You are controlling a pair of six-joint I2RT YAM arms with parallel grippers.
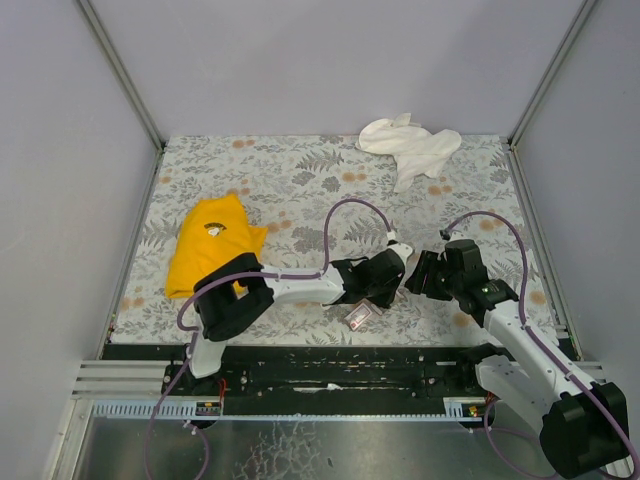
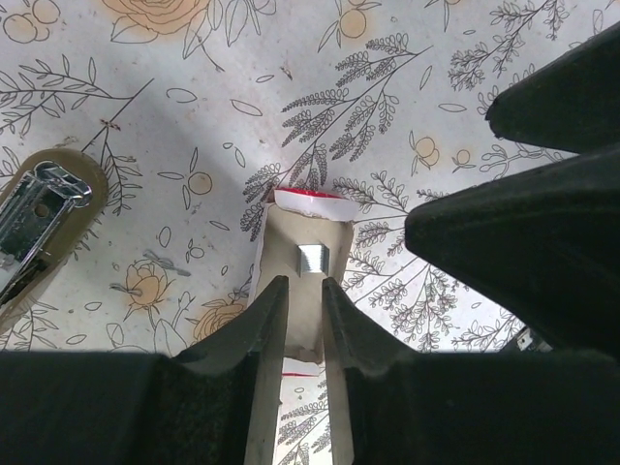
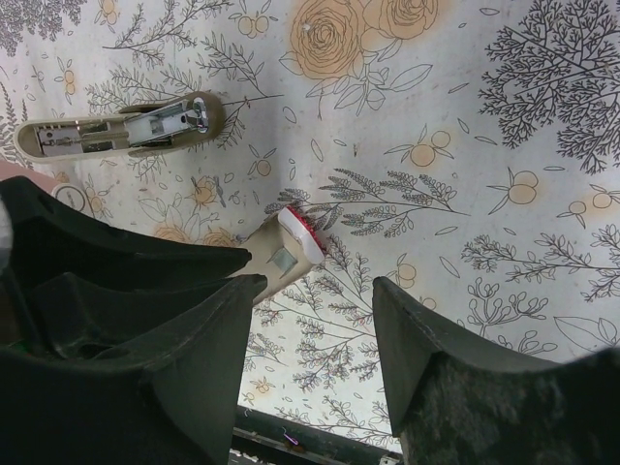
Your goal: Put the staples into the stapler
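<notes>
My left gripper [image 2: 303,283] is slightly open over the grey-brown sliding tray [image 2: 289,242] of the staples box. A short silvery strip of staples [image 2: 312,258] lies in the tray. The box's white flap with a red outer side stands at the far end. The box also shows in the right wrist view [image 3: 302,232]. The small stapler [image 3: 126,131] lies open on the mat with its silvery channel exposed. It also shows at the left edge of the left wrist view [image 2: 39,223] and in the right wrist view. My right gripper [image 3: 315,349] is wide open and empty beside the box. The two grippers nearly meet in the top view, the left [image 1: 380,280] and the right [image 1: 418,278].
A yellow cloth [image 1: 210,245] lies at the left of the floral mat. A white cloth [image 1: 410,145] lies at the back right. The black front rail [image 3: 291,441] runs close below the grippers. Grey walls enclose the table.
</notes>
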